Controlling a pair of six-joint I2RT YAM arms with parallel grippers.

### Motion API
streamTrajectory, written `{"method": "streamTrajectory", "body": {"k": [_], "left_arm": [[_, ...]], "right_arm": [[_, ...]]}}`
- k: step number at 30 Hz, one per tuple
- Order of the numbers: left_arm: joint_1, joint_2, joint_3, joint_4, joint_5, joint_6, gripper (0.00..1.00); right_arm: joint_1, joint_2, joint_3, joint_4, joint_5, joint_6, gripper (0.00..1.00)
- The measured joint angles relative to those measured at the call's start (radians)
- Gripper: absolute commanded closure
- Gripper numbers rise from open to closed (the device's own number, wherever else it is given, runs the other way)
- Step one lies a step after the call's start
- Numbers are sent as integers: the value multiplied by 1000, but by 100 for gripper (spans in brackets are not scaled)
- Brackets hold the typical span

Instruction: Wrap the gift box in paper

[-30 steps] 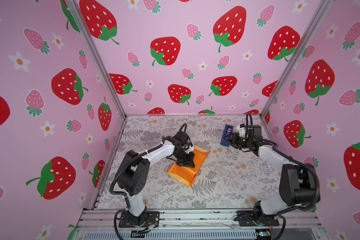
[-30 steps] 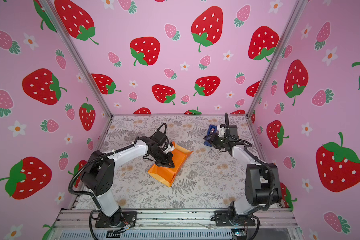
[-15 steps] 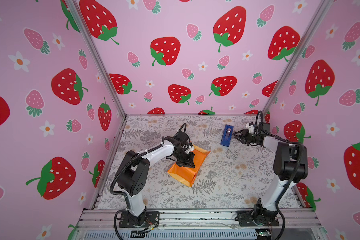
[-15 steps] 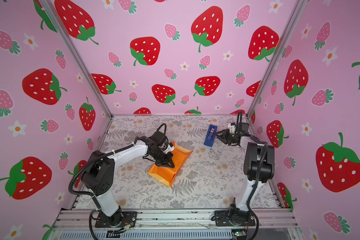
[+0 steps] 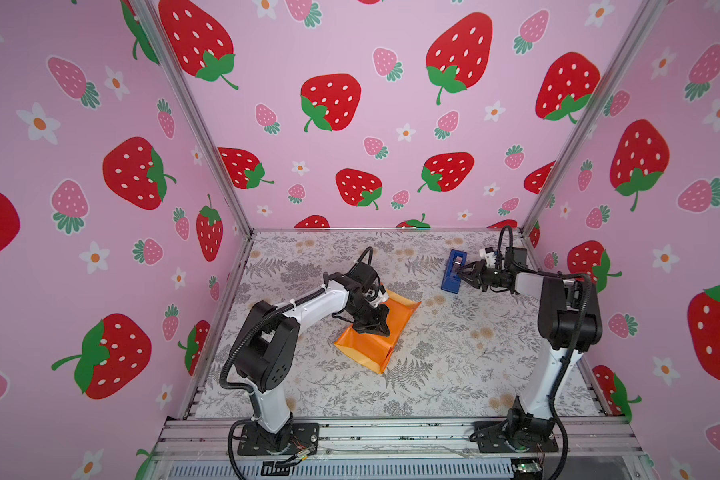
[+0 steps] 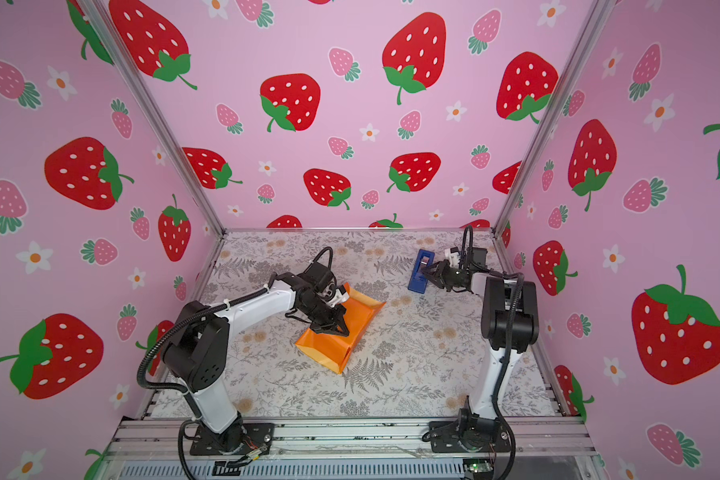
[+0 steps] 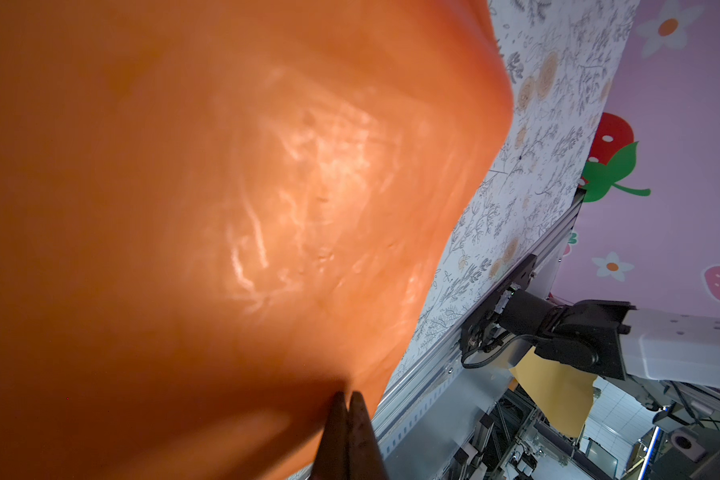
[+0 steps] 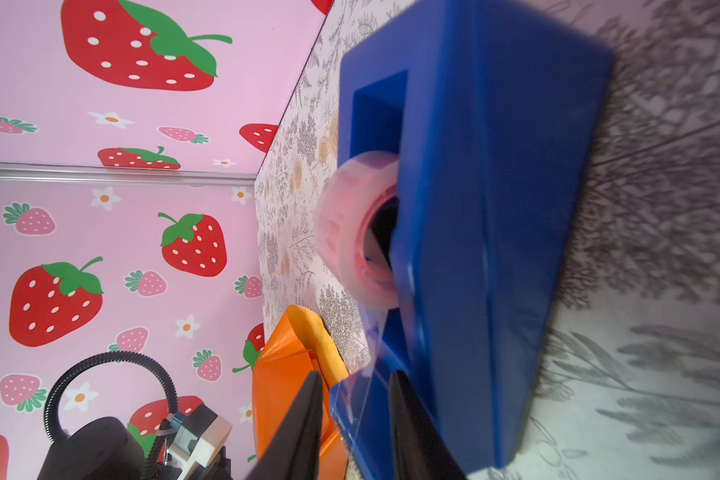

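Glossy creased orange paper [image 7: 267, 208]; smooth blue plastic tape dispenser [image 8: 495, 208].

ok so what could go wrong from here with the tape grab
The right hand is open around the clear tape end; closing off-centre could miss it, or pulling could drag the loose blue tape dispenser. The paper is pinned only by the shut left hand; if that slips, the fold may spring open.

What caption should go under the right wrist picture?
Right gripper, jaws apart around the clear tape end, at the blue dispenser.
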Motion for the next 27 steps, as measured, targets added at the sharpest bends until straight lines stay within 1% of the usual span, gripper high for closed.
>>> {"method": "streamTrajectory", "body": {"k": [4,9,15,22,27], "left_arm": [[0,0,0,0,0,0,100],[0,0,0,0,0,0,100],[1,0,0,0,0,2,100],[2,0,0,0,1,3,100],[4,0,0,0,1,3,100]], "right_arm": [[16,30,26,13,-2,6,77],[18,31,27,15,-2,23,85],[18,24,24,12,3,43,100],[23,-40,-1,-11,19,51,100],[32,-150,-60,-9,19,48,100]]}}
